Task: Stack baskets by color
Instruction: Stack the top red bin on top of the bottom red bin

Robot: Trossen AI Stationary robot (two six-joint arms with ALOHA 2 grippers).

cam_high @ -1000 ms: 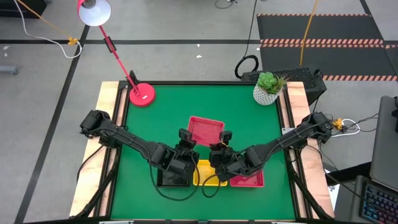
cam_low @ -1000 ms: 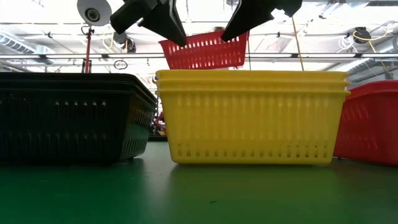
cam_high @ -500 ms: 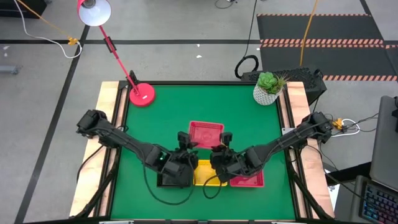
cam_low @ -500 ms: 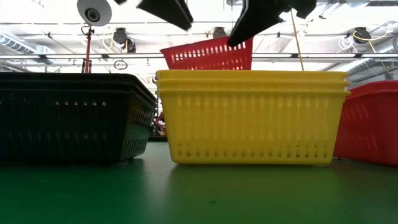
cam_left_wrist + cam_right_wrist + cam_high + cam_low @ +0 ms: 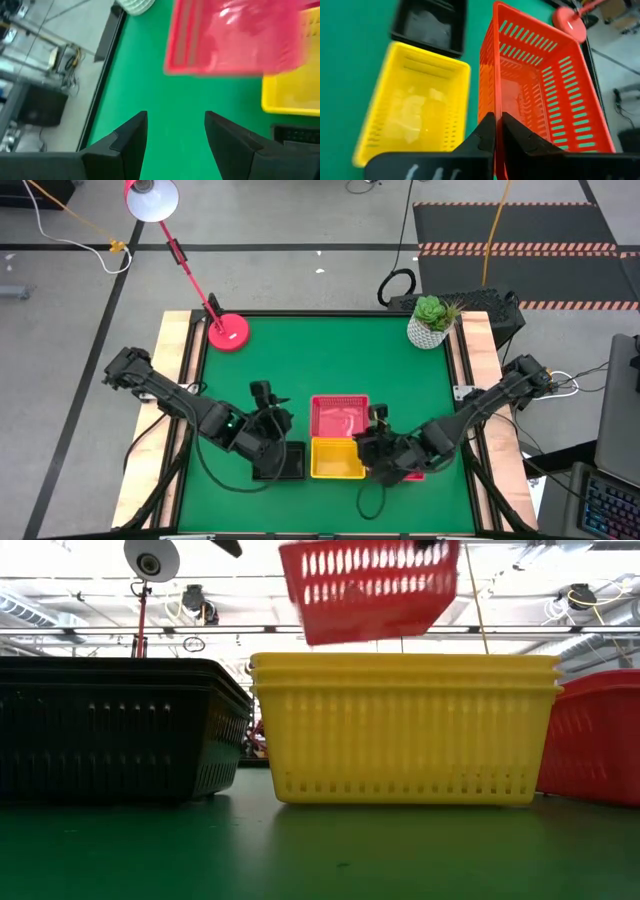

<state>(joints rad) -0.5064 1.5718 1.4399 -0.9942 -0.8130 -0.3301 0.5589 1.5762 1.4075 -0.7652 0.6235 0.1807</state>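
High view is showing the right gripper [image 5: 376,420] pinching the near rim of a red-pink basket [image 5: 340,418], its fingers pressed together on the wall and carrying the basket in the air; the low view is showing the basket hanging tilted above the yellow stack [image 5: 405,725], not touching it. Just behind the right gripper, partly hidden under that arm, the red-pink stack [image 5: 415,471] is sitting on the green table [image 5: 330,345], beside the yellow stack on its far side from the black stack [image 5: 115,730]. The left gripper [image 5: 266,412] is hovering well apart from the carried basket, out over the black stack, its fingers spread and holding nothing, as its wrist view is confirming.

The step in hand looks to be bringing the last red-pink basket back over its own colour. To do it well, the right arm is needing to keep the pinch firm, since the basket is hanging from one wall and tipping. It should be levelling the basket before lowering, lining its corners up squarely over the stack behind the pincer, and clearing the yellow rim on the way. Releasing only once the basket is nesting flat will be avoiding a jammed or crooked stack.
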